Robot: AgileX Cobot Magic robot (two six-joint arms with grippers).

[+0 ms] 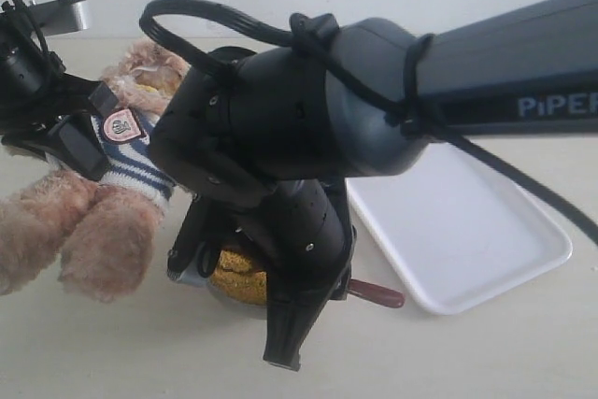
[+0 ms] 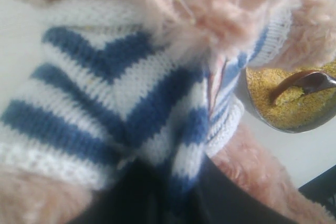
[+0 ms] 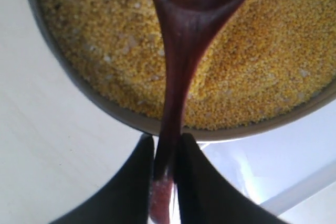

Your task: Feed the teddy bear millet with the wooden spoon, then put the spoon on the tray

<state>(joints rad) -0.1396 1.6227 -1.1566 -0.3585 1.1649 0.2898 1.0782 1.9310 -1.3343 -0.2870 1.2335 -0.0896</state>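
The teddy bear [image 1: 89, 221] lies at the left in its navy-and-white striped shirt [image 2: 105, 93]. My left gripper [image 2: 173, 182] is shut on a fold of that shirt, seen from outside at the bear's chest [image 1: 84, 142]. The right gripper [image 3: 167, 156] is shut on the slim handle of the wooden spoon [image 3: 176, 77]. The spoon's round end rests in the millet [image 3: 105, 51], which fills a round metal bowl [image 2: 262, 119]. From outside, the right arm [image 1: 280, 137] covers most of the bowl; a patch of millet [image 1: 238, 277] and the spoon's handle end [image 1: 378, 294] show. The white tray [image 1: 467, 231] lies empty at the right.
The bowl stands between the bear's legs and the tray's near corner. The tray's rim [image 3: 299, 190] shows beside the bowl in the right wrist view. A black cable [image 1: 187, 11] loops over the right arm. Bare pale tabletop [image 1: 467, 352] runs along the front.
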